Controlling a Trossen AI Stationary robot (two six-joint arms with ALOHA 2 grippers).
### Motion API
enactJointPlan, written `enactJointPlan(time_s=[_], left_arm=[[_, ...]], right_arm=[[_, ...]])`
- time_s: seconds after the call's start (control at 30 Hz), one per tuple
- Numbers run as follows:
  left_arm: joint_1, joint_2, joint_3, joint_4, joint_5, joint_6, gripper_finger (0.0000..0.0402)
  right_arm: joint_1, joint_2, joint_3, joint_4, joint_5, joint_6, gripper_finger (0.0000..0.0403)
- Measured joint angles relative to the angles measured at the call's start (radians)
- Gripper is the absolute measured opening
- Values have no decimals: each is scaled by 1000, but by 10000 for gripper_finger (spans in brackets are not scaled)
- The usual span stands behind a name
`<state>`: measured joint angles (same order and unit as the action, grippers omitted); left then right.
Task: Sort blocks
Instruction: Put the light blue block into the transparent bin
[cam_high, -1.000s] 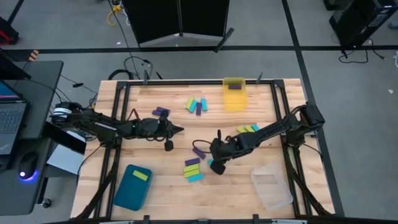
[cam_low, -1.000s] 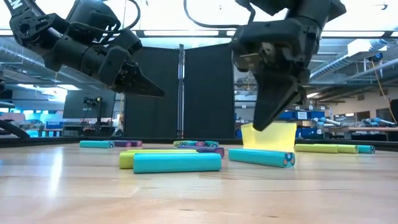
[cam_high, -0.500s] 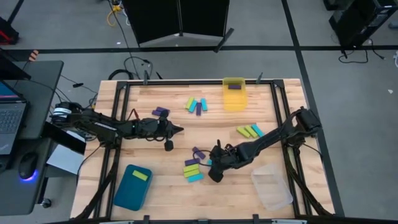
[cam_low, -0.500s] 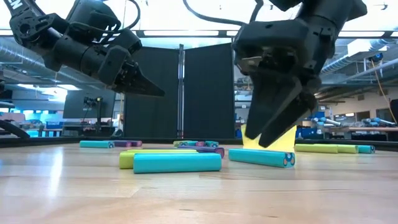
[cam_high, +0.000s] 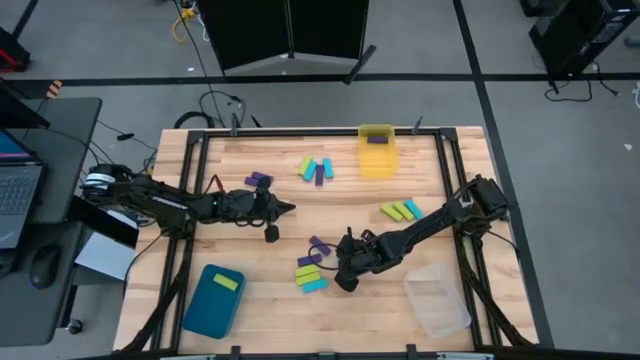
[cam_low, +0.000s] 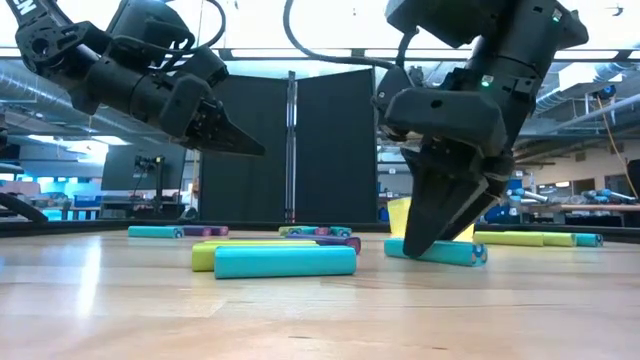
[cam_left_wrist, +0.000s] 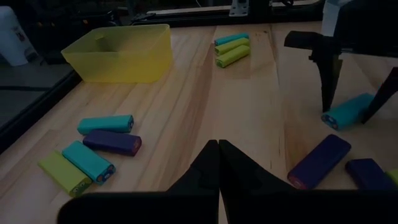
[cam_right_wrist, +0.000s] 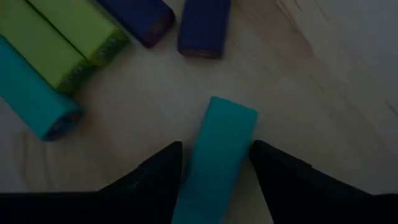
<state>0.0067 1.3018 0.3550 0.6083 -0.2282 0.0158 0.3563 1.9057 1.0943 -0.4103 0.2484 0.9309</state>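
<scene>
Descent is the change: the right pincer (cam_low: 440, 235), shut and higher a second ago, has spread and dropped astride a cyan block (cam_right_wrist: 216, 158) at lower centre of the high view, so a grasp looks imminent. Left pincer (cam_left_wrist: 217, 163) stays together. Blocks are smooth, round-edged bars on grained wooden desk (cam_high: 270, 300).

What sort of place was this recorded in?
Probably a robotics lab or workshop: a black-framed wooden table on grey floor, black folding screen behind, laptop desk beside, ceiling strip lights and ducts in the low view.
</scene>
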Motion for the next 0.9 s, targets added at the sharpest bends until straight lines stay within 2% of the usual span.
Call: enactJointPlan(time_s=[0.2,0.3,0.5,0.63,0.77,0.9], left_arm=[[0,0,0,0,-4,-1,6],[0,0,0,-1,-4,-1,6],[0,0,0,-1,-4,-1,6],[0,0,0,-1,-4,-1,6],[0,0,0,1,-9,-1,6],[0,0,0,-1,-10,-12,6]], right_arm=[[-13,-1,0,-24,-17,-63,144],[-25,-4,0,-33,-60,-94,121],[-45,-52,-5,-91,-100,-135,122],[-54,-133,48,-256,-85,-147,134],[-28,-216,103,-451,-60,-206,127],[44,-311,119,-560,-136,-337,125]])
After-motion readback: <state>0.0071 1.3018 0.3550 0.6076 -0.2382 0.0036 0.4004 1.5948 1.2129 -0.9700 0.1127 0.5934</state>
